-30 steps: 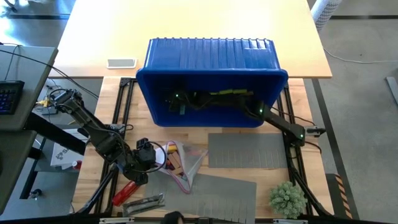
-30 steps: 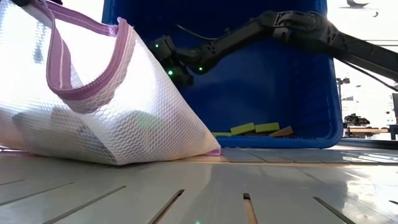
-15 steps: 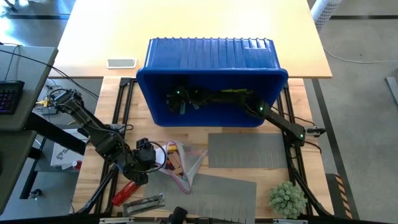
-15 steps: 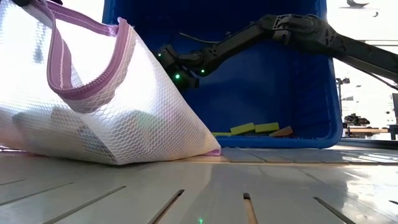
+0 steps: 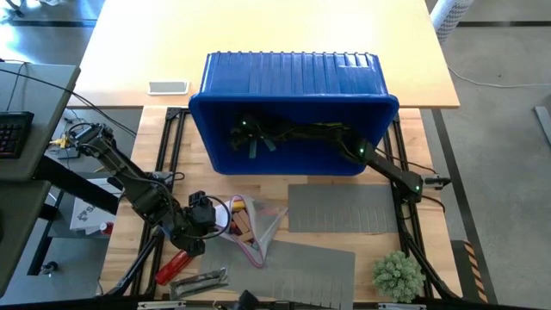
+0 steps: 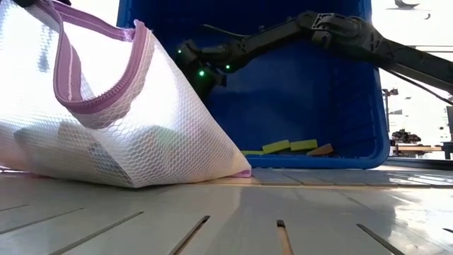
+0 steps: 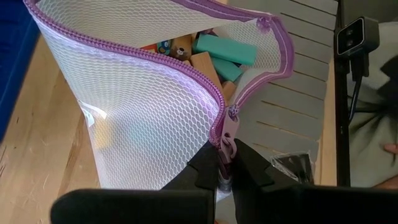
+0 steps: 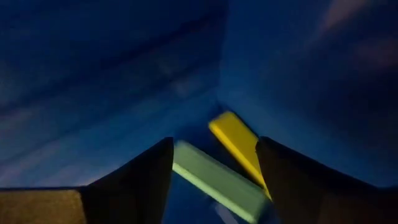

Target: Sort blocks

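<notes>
A blue bin [image 5: 293, 77] lies on its side, its opening facing the near edge. My right gripper [image 5: 251, 142] [image 6: 202, 81] reaches deep into it, raised above the bin's lower wall, fingers apart. A green block [image 8: 214, 180] and a yellow block [image 8: 239, 149] show between its fingers in the bin's corner. More blocks [image 6: 290, 146] lie on the bin's lower wall. A white mesh bag [image 5: 250, 226] [image 6: 106, 120] with a purple zipper lies on the table, mouth open, teal and tan blocks [image 7: 214, 53] inside. My left gripper [image 5: 207, 215] is shut on its zipper. My left gripper pinches the purple zipper's end [image 7: 225, 140], where the mouth's two sides meet, between its two fingers [image 7: 205, 174]. It comes slanting down from the table's left. That corner is held up and the mouth gapes, while the bag's body rests on the table. My right gripper: whether its fingers touch the green block, I cannot tell.
Two grey slatted mats [image 5: 340, 208] [image 5: 310, 267] lie near the bin and bag. A red tool [image 5: 172, 265] and a metal piece [image 5: 200, 280] sit at the near left, a green tuft [image 5: 398, 274] at the near right, a white flat object [image 5: 169, 87] beside the bin.
My right gripper has shifted a little inside the bin and rolled about its own axis, its fingers staying apart. The bag and my left gripper have kept still.
</notes>
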